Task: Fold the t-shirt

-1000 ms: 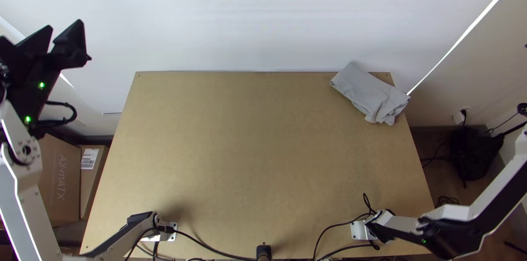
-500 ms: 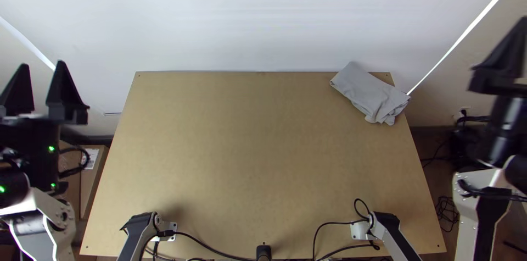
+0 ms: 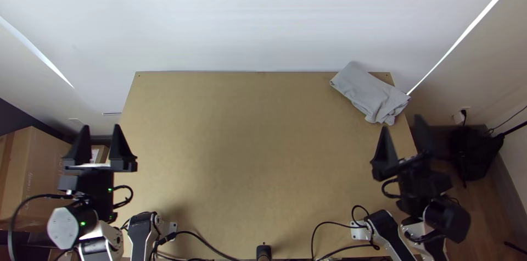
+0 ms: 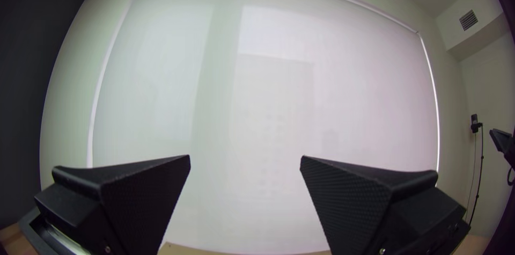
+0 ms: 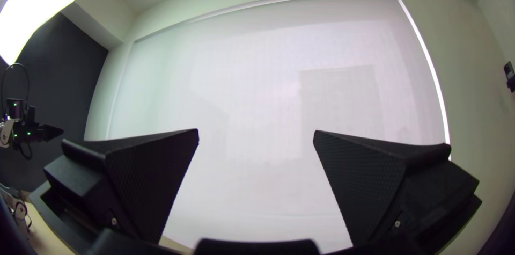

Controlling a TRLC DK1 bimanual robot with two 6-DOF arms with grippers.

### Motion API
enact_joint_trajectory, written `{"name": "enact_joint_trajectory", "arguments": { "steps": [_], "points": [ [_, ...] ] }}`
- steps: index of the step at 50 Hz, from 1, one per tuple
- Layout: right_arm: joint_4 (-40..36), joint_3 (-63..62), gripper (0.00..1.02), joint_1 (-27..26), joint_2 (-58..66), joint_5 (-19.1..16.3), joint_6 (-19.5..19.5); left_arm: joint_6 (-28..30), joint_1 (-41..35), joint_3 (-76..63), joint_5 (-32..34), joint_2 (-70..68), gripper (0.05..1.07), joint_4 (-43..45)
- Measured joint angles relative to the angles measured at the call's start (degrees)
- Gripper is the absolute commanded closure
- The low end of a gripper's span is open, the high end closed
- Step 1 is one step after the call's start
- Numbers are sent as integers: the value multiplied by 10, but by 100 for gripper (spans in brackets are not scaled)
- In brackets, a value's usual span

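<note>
Single grey t-shirt (image 3: 370,95), loosely folded at the table's (image 3: 247,156) far right corner, perhaps to spare working room. By the table's left side, left gripper (image 3: 101,126); by its right, right gripper (image 3: 403,122); both agape, empty, presumably for grasping.

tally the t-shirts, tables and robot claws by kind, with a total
grey t-shirt: 1
light wooden table: 1
left claw and right claw, both open: 2
total: 4
</note>
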Motion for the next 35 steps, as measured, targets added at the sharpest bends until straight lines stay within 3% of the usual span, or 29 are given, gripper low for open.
{"name": "enact_joint_trajectory", "arguments": {
  "steps": [7,19,29,32,35],
  "points": [
    [3,-139,4,3,-133,1,-9,-10,-3,-86,9,-79,9,-23],
    [-25,-238,4,-29,-147,10,31,-44,-11,-163,12,-88,9,-82],
    [-186,-264,4,-31,-149,11,92,-100,-29,-229,13,-88,9,-134],
    [-242,-264,4,-38,-147,10,95,-110,-29,-240,13,-88,9,-124],
    [-243,-264,4,-46,-143,10,94,-110,-29,-254,13,-89,9,-109]
  ]
}}
